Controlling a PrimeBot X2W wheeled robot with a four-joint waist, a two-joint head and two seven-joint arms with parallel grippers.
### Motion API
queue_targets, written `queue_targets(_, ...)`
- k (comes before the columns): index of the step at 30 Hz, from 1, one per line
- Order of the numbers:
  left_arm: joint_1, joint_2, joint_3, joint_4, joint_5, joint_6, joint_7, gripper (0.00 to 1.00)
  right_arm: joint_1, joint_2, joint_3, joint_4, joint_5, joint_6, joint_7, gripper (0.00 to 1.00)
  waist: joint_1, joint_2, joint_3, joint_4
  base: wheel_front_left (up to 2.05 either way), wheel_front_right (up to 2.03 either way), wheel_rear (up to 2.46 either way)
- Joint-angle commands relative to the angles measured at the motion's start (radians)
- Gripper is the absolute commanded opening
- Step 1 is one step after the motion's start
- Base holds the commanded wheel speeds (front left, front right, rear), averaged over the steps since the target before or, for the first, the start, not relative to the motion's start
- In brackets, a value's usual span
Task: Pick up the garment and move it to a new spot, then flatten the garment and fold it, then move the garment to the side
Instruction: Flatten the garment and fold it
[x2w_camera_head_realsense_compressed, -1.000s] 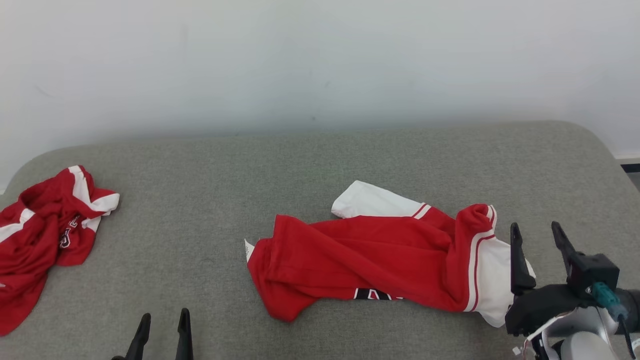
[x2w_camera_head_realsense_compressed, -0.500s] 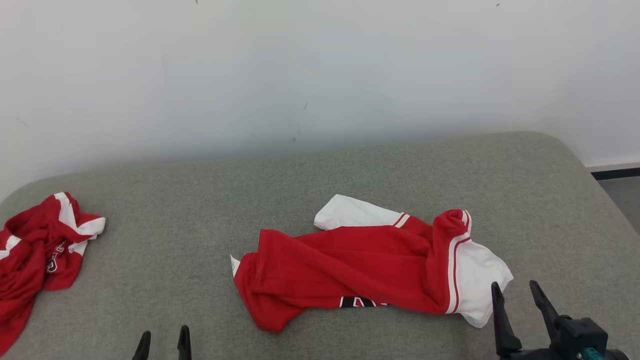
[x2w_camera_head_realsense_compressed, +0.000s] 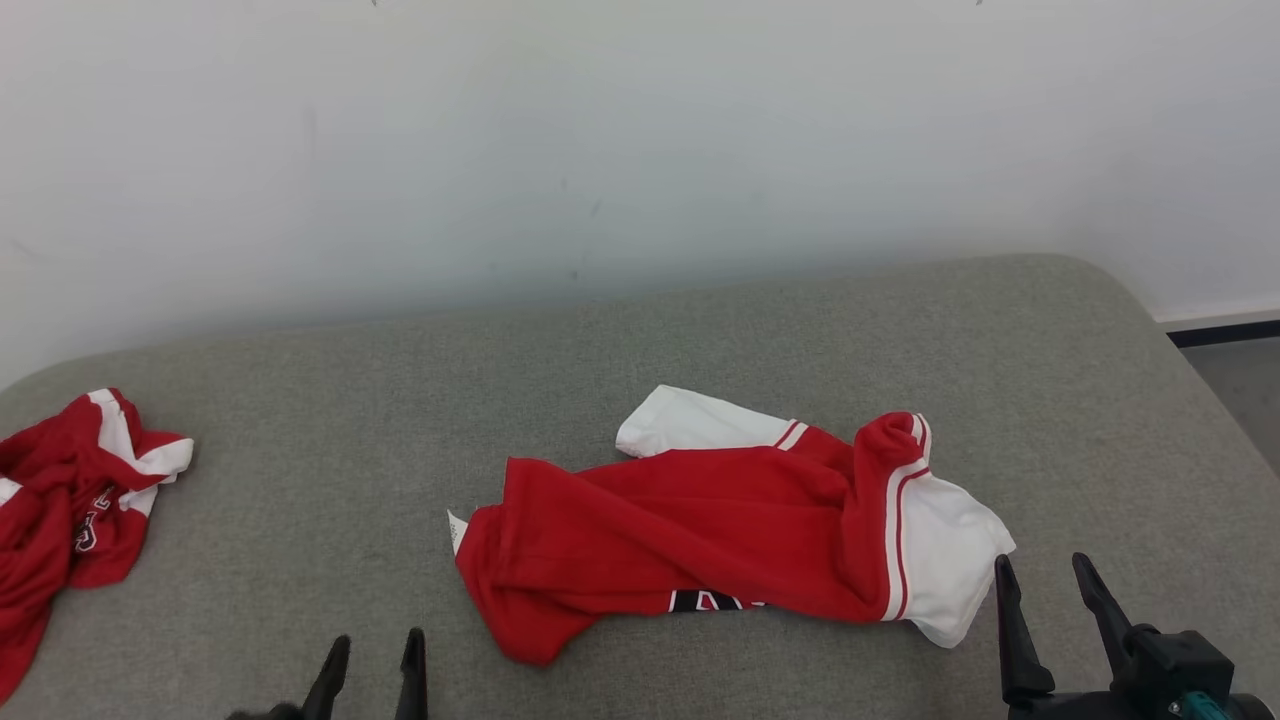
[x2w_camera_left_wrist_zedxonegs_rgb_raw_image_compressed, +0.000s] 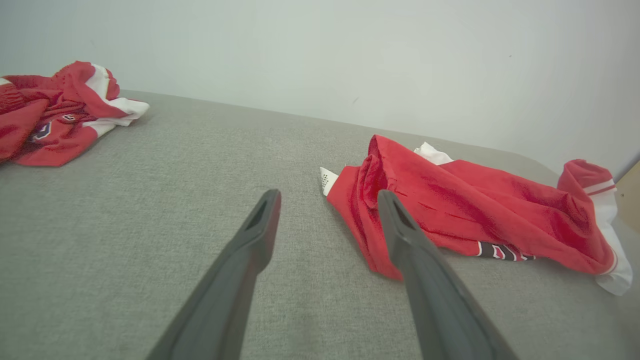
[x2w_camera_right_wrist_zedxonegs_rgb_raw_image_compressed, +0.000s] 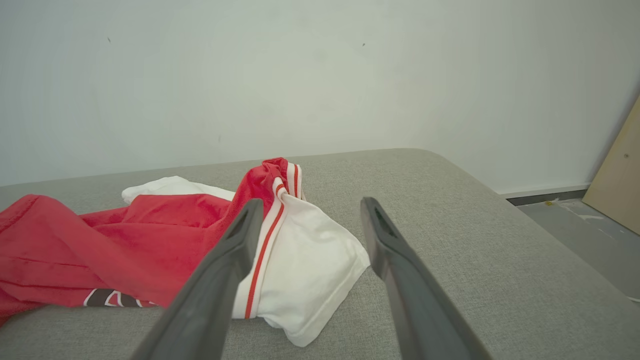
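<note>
Grey fabric covers the wide pad (x2w_camera_head_realsense_compressed: 400, 400) under both my arms, with a pale wall (x2w_camera_head_realsense_compressed: 600, 130) behind it. The garment (x2w_camera_head_realsense_compressed: 700, 520), red and white, lies on the middle of the pad, crumpled into a long shape running left to right. Its red body is wrinkled and folded over itself. A white sleeve (x2w_camera_head_realsense_compressed: 690, 425) pokes out on the far side, and a white panel (x2w_camera_head_realsense_compressed: 945, 560) edged with red stripes forms the right end. A strip of black lettering (x2w_camera_head_realsense_compressed: 710, 600) peeks from under the near edge, and a small white label (x2w_camera_head_realsense_compressed: 457, 530) sticks out at the left end.

My right gripper (x2w_camera_head_realsense_compressed: 1042, 560) sits just beside the white panel, at its near right, jaws spread wide and holding nothing. In the right wrist view my fingers frame that panel. My left gripper (x2w_camera_head_realsense_compressed: 377, 637) is near the garment's left end but apart from it, jaws parted and empty too.

Well apart at the far left, another shirt (x2w_camera_head_realsense_compressed: 70, 490), also red and white, lies bunched by the pad's edge. Past the pad's right end are the floor (x2w_camera_right_wrist_zedxonegs_rgb_raw_image_compressed: 575, 220) and a leaning wooden board (x2w_camera_right_wrist_zedxonegs_rgb_raw_image_compressed: 617, 170).
</note>
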Motion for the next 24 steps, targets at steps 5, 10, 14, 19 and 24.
queue_targets(5,-0.168,0.0,-0.057,0.111,-0.031,-0.027,0.096,1.0,-0.011,0.0,0.024,-0.003,0.02,-0.002,0.003,1.0,0.0001,0.0,0.038,-0.042,0.0,0.0,0.0)
queue_targets(10,-0.259,0.009,-0.087,0.199,-0.061,-0.04,0.149,1.0,-0.019,0.0,0.035,-0.001,0.028,-0.002,0.001,1.0,0.0001,0.0,0.059,-0.068,0.0,0.0,0.0)
queue_targets(14,-0.322,0.02,-0.116,0.27,-0.067,-0.043,0.173,1.0,-0.025,0.0,0.042,0.004,0.032,-0.002,0.001,1.0,0.0001,0.0,0.076,-0.091,0.0,0.0,0.0)
queue_targets(19,-0.377,0.033,-0.136,0.339,-0.071,-0.047,0.179,1.0,-0.034,0.0,0.042,0.011,0.035,-0.002,-0.004,1.0,0.0001,0.0,0.089,-0.106,0.0,0.0,0.0)
queue_targets(24,-0.412,0.041,-0.15,0.39,-0.061,-0.047,0.162,0.6,-0.038,0.0,0.037,0.019,0.039,-0.002,-0.007,1.0,0.0001,0.0,0.091,-0.108,0.0,0.0,0.0)
